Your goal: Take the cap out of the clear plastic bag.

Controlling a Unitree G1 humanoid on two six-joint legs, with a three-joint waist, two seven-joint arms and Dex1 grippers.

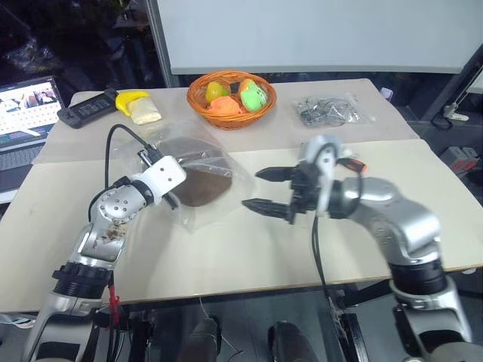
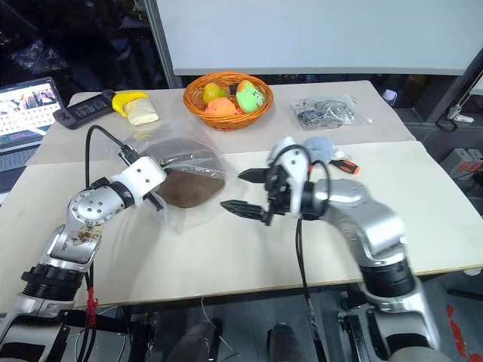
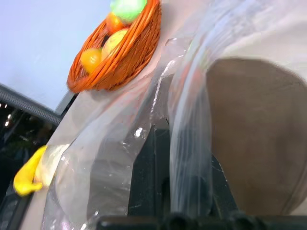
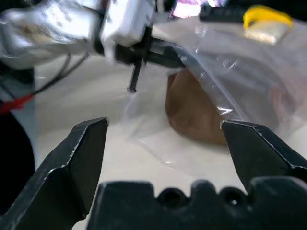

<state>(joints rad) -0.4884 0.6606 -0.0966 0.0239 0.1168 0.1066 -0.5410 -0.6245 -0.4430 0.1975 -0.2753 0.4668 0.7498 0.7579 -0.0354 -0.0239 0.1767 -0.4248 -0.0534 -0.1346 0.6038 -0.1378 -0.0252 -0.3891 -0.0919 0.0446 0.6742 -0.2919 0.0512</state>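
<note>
Our left gripper (image 2: 155, 197) is clenched on the edge of the clear plastic bag (image 2: 198, 154), lifting it off the table (image 2: 249, 256). Our right gripper (image 2: 247, 190) is spread wide, aimed at the bag's mouth. The cap (image 2: 192, 187) sits inside. We judge the next move is reaching in and pinching the cap.

Cap (image 1: 202, 183) partly hidden behind left gripper (image 1: 172, 197).

On the worktop (image 1: 226, 256), the cap (image 1: 202, 185) lies inside the clear plastic bag (image 1: 189, 170), with the fruit basket (image 1: 231, 96) behind it. A bag of metal parts (image 1: 328, 110) sits right of the basket, a banana (image 1: 130, 99) to its left.
</note>
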